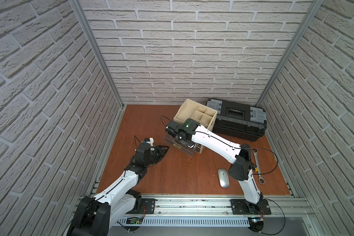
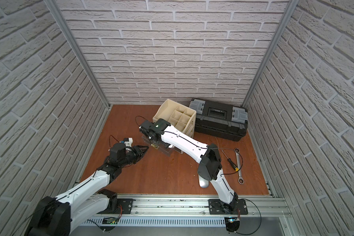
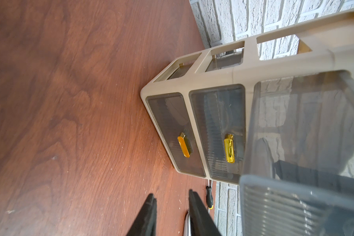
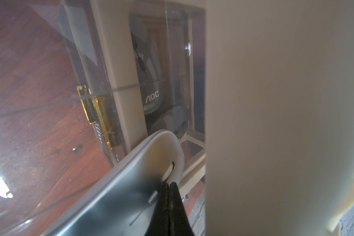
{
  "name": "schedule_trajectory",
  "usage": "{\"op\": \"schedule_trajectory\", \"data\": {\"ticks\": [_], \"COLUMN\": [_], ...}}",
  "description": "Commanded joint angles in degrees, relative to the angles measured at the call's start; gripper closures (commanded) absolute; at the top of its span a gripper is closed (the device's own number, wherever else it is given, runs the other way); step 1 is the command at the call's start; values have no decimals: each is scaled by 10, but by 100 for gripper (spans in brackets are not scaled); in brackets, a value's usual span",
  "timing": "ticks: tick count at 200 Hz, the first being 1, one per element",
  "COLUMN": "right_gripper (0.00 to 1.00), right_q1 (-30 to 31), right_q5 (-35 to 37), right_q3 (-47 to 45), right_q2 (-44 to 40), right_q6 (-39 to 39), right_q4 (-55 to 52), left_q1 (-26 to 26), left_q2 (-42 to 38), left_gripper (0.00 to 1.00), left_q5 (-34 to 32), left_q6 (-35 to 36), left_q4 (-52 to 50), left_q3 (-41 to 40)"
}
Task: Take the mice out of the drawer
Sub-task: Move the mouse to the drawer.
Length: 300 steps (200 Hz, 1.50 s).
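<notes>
OK, R gripper (image 4: 169, 187) is down inside the pulled-out clear smoky plastic drawer (image 1: 182, 151). Its jaws are pinched fully together w/ nothing between them, tips touching the slim silver-white oval mouse (image 4: 131, 183) near its scroll wheel. That mouse lies right under the tips, long axis slanting off from the fingers' line. So I judge I'd need to spread the jaws and turn the wrist across its narrow width before any lift.

A dark grey mouse w/ white logo (image 4: 151, 90) sits farther in, seen through clear plastic; can't tell which drawer level. It's a tight spot: drawer walls and the beige plastic organiser frame (image 4: 274, 102) crowd the R wrist.

L gripper (image 1: 166, 148) hangs just outside the drawer front, jaws narrowly apart, empty. One slim silver mouse (image 1: 223, 177) lies out on the brown wood-grain table (image 1: 172, 173), near the steel wrench (image 1: 256, 163).
</notes>
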Motion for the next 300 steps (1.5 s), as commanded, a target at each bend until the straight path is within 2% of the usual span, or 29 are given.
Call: {"op": "schedule_trajectory", "data": {"ticks": [1,56,81,105,150,212,229,251,300], "right_gripper": [98,98,98,98,98,97,97,97,98], "right_q1": [-2,-1,0,0,-5,-5,-2,-1,0], "right_q5": [-7,23,27,-6,-155,-199,-154,-80,-18], "right_q3": [12,37,76,86,35,-47,-59,-26,41], "right_q2": [16,53,75,78,31,-45,-55,-34,42], "right_q6": [23,42,64,81,52,23,24,45,138], "right_q4": [-25,-76,-128,-142,-33,93,94,30,-126], "left_q1": [-2,-5,-9,-12,-19,-25,-26,-28,-34], "left_q2": [-12,-19,-18,-16,-14,-8,-1,13,32], "left_gripper": [69,69,69,69,69,69,69,69,69], "left_q5": [3,-1,-3,-5,-9,-13,-13,-11,-9], "left_q6": [3,3,3,3,4,4,5,5,1], "left_q4": [21,10,9,10,10,12,18,28,43], "left_q3": [-5,-3,0,2,5,6,7,10,13]}}
